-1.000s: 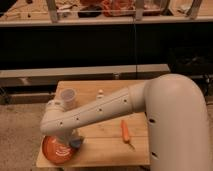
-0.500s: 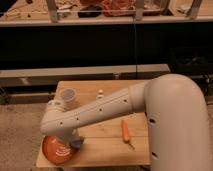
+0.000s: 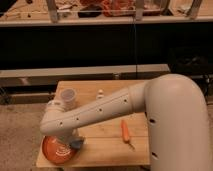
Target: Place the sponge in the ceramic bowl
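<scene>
At the right rim of the wide, shallow orange ceramic bowl (image 3: 52, 151) with white ring lines sits the small grey-blue sponge (image 3: 77, 144), just at the tip of the gripper (image 3: 73, 138). The gripper's jaws are closed; whether they pinch the sponge cannot be told. The white jointed arm (image 3: 100, 112) reaches in from the right above the pale wooden table (image 3: 107, 137). A slim orange carrot (image 3: 125, 131) lies well to the right, and a whitish translucent cup (image 3: 68, 96) stands behind the bowl.
</scene>
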Robot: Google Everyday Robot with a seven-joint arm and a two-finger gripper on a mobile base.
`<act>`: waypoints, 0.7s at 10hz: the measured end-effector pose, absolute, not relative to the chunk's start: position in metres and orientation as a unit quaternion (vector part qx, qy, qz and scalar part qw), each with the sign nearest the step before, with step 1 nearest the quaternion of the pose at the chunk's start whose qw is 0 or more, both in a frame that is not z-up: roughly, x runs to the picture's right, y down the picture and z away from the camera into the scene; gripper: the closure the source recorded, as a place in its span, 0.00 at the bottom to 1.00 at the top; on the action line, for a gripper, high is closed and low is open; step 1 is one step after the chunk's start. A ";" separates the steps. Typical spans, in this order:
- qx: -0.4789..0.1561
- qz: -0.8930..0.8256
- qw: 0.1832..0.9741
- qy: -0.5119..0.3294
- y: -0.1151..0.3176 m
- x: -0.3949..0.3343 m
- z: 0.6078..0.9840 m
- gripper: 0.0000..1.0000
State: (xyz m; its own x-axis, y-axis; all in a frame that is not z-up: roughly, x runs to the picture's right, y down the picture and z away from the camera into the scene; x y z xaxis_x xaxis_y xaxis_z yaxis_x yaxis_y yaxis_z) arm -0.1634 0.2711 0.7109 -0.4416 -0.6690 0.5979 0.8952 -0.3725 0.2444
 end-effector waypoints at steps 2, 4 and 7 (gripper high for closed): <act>-0.206 -0.803 0.485 -0.278 0.272 -0.163 0.710 0.96; -0.207 -0.804 0.483 -0.278 0.273 -0.163 0.710 0.96; -0.211 -0.804 0.481 -0.279 0.274 -0.161 0.708 0.96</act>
State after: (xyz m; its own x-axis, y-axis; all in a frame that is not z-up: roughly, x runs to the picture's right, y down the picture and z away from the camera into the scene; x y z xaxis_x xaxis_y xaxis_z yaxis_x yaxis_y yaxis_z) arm -0.1613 0.2735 0.7085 -0.4484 -0.6557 0.6074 0.8911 -0.3811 0.2464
